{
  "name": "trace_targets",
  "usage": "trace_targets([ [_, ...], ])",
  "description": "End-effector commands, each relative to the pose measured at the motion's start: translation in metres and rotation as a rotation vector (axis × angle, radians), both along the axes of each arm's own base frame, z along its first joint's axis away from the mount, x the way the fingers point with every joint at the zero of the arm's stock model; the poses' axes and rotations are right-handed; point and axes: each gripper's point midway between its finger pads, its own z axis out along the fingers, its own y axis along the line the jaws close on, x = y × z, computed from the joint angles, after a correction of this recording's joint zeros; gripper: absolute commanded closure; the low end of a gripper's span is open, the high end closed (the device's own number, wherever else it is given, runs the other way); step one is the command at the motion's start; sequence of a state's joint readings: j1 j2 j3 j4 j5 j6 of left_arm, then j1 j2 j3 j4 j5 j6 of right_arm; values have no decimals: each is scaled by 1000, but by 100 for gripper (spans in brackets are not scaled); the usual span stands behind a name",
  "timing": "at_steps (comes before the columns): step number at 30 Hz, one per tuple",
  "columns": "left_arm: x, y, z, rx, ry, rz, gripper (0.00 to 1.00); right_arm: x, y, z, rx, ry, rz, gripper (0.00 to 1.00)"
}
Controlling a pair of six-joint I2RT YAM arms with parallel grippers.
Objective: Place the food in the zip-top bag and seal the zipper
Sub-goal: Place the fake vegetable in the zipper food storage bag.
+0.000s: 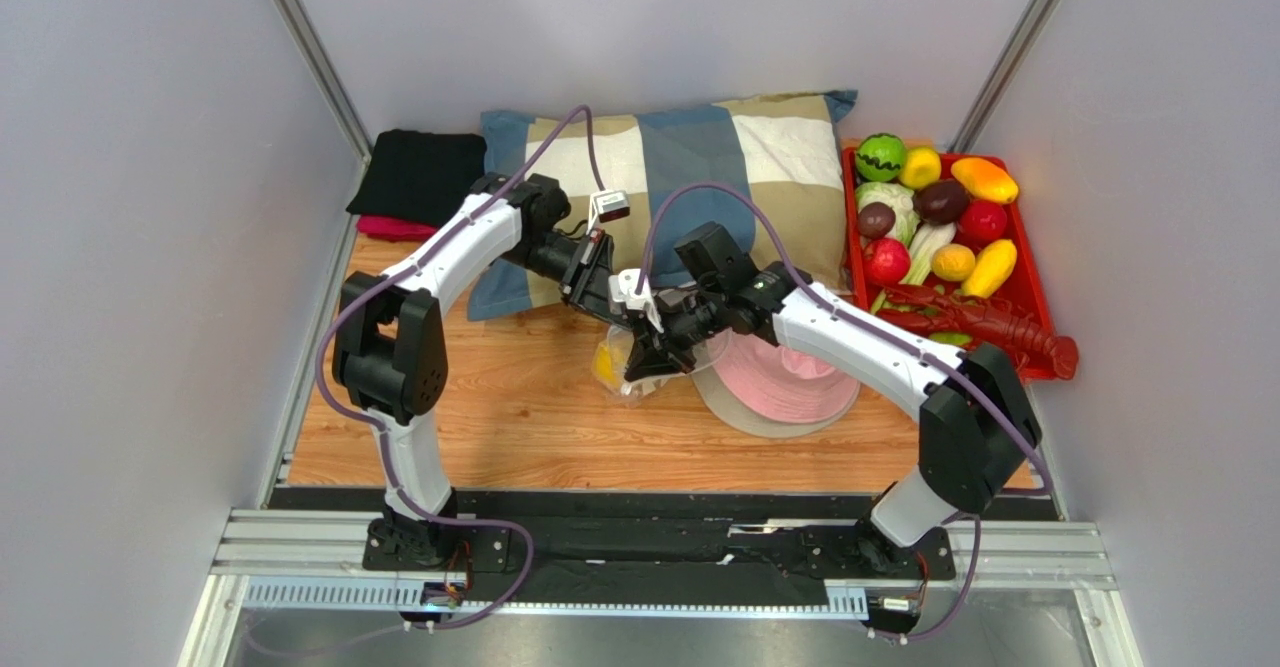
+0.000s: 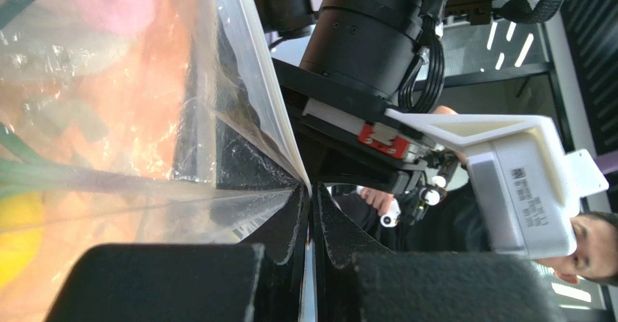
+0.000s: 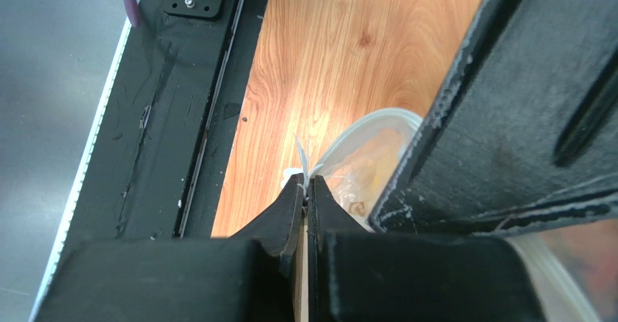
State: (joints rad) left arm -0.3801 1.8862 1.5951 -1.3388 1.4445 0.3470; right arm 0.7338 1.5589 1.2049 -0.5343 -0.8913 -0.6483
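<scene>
Sealing is the step in hand. My left gripper (image 2: 310, 192) and right gripper (image 3: 306, 184) both pinch the zipper (image 2: 265, 90) of the zip-top bag (image 1: 616, 355), just beside the pink hat (image 1: 781, 382), with yellow food (image 2: 14, 242) inside. Next, I judge, one pinch must run along a taut strip.

Left gripper (image 2: 310, 195) pinches the zip-top bag (image 2: 109, 119) at its edge, black fingertips (image 2: 286, 228) pressed together on the zipper (image 2: 255, 76), a pale strip running up and to the left; through the crinkled clear film show a yellow food piece (image 2: 16, 239), green stalks (image 2: 29, 171) and an orange-pink blur; close behind looms the right arm (image 2: 377, 32) with its white camera housing (image 2: 518, 184) — a person's face (image 2: 591, 253) at the right edge.
</scene>
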Motion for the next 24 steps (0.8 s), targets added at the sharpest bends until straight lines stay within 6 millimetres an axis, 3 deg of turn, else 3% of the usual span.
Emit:
trace_targets([
  [1,-35,10,44,11,215,5,92,27,6,-14,-92,51,-122,100],
  [4,-37,11,46,4,200,5,92,36,6,-3,-64,95,-188,100],
  [7,-38,14,47,6,189,12,92,51,2,19,1,89,-288,100],
  [8,-38,14,48,10,184,12,92,50,0,35,35,124,-325,100],
  [12,-38,16,48,31,166,18,92,51,-9,58,84,128,-420,100],
  [15,-34,16,42,100,125,43,95,53,-15,48,49,147,-476,100],
  [19,-21,20,35,232,-70,203,95,60,-20,21,-38,194,-532,100],
  [21,-12,19,38,243,-101,277,96,62,-20,16,-56,223,-548,100],
  [24,-15,23,26,293,-68,339,96,67,-15,7,-92,283,-578,100],
])
